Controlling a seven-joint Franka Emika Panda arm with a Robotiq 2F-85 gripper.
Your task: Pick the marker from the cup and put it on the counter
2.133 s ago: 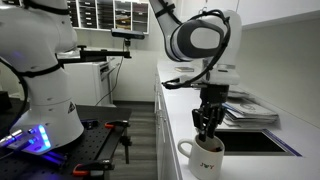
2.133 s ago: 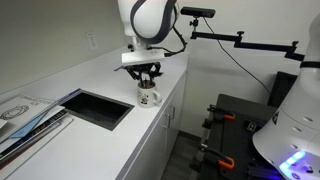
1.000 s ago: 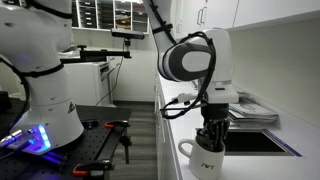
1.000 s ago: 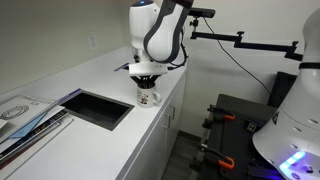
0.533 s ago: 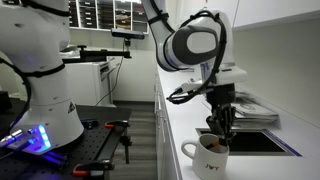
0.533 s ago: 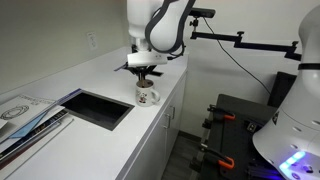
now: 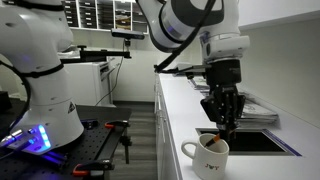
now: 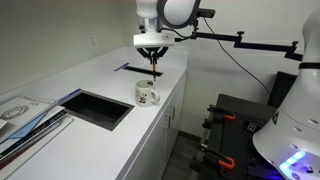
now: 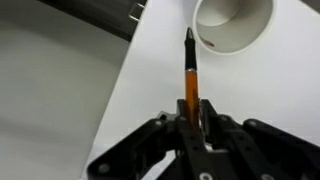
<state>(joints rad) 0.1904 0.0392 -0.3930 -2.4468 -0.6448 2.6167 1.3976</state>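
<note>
The white cup (image 7: 210, 157) with a loop handle and a dark logo stands near the counter's (image 7: 175, 120) front edge; it also shows in the other exterior view (image 8: 148, 94) and at the top of the wrist view (image 9: 235, 25). My gripper (image 9: 190, 122) is shut on an orange marker (image 9: 189, 70) with a dark tip that points toward the cup's rim. In both exterior views the gripper (image 7: 222, 112) (image 8: 153, 55) hangs above the cup, and the marker (image 8: 154, 66) is lifted clear of it.
A dark sink cutout (image 8: 97, 108) lies in the white counter (image 8: 60, 85) beside the cup. Papers (image 8: 22, 112) lie past the sink. A black workbench with clamps (image 8: 235, 125) and a second white robot (image 7: 40, 70) stand off the counter's edge.
My gripper has risen from the cup's mouth with the marker in it. The marker has come out of the cup. The cup has shifted slightly.
</note>
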